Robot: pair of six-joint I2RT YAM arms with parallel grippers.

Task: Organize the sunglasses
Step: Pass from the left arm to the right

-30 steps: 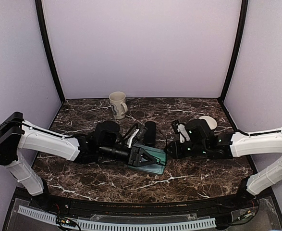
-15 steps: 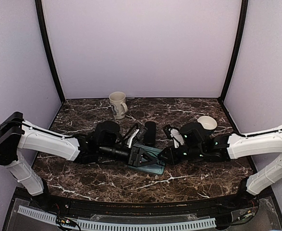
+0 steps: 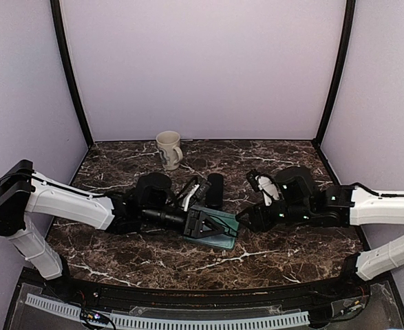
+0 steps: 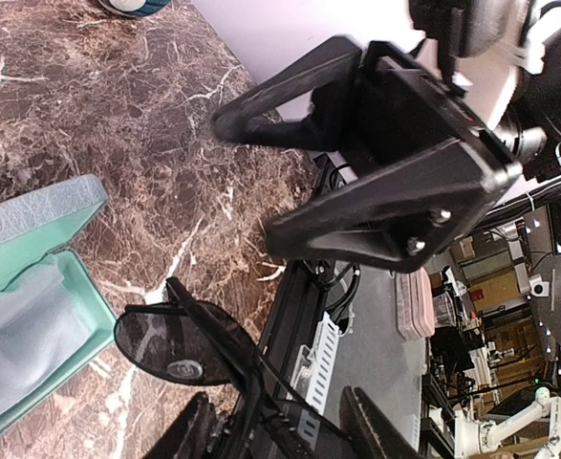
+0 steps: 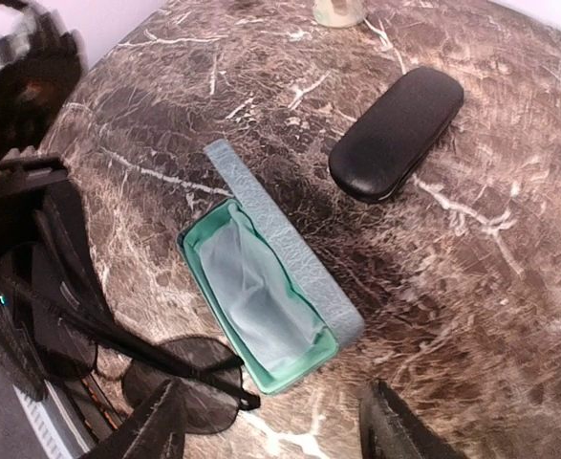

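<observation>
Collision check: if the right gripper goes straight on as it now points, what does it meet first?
Probably the near end of the open grey-blue rectangular case with mint lining, lying just ahead of the right gripper. The dark-lensed sunglasses sit slightly to one side; depth is unclear.

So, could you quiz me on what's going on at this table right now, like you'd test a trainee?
1. True or false: the black case lies open.
2. What holds the sunglasses? A) the left gripper B) the right gripper C) nothing
3. Fill in: the open case has a ____ lining.
Key: 1 false, it is shut. 2 A; the right gripper is open and empty. 3 mint green.
</observation>
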